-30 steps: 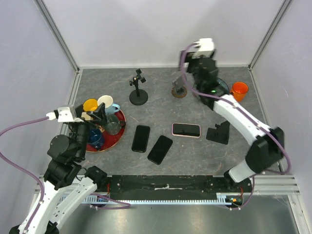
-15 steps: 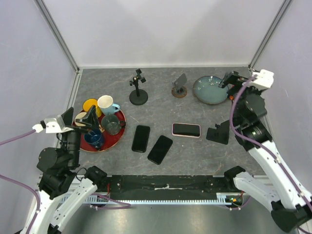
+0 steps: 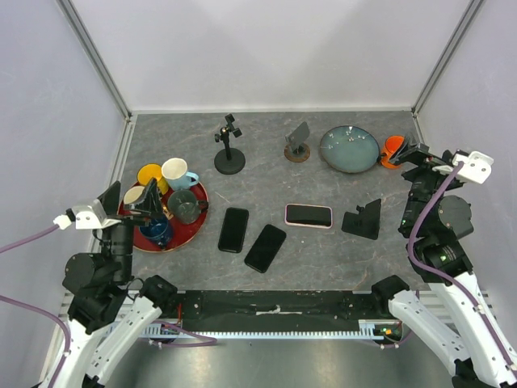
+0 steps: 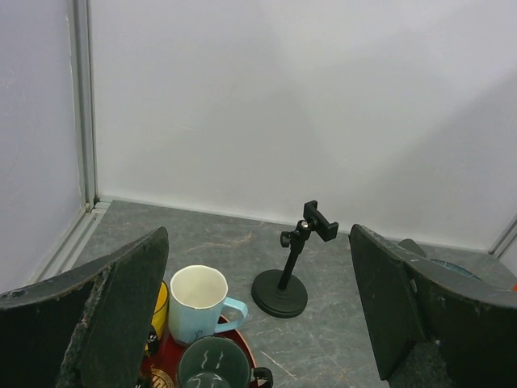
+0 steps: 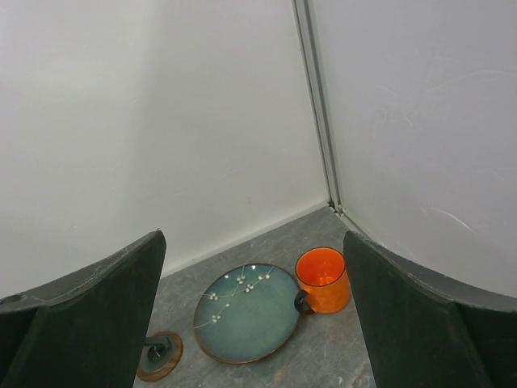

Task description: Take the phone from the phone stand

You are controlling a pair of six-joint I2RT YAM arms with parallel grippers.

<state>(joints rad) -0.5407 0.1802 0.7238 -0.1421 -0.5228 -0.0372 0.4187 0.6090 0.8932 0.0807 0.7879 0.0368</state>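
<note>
Grey tabletop is flanked by both arms, folded at its near corners; left gripper [image 3: 132, 196] and right gripper [image 3: 428, 158] are spread wide, nothing held. Pink-edged phone [image 3: 308, 215] is laid flat, long axis left-right, beside black phone stand [image 3: 362, 220].

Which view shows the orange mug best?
Right wrist: the orange mug stands whole beside the blue plate, handle visible. Top external shows it partly covered by the right gripper; left wrist shows almost nothing of it.

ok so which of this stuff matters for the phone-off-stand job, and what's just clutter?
Job: pink-cased phone, left black phone, right black phone, all lying flat; wedge stand, clamp stand, round-base stand.
Lying about: red tray, mugs on it, blue plate, orange mug.
</note>
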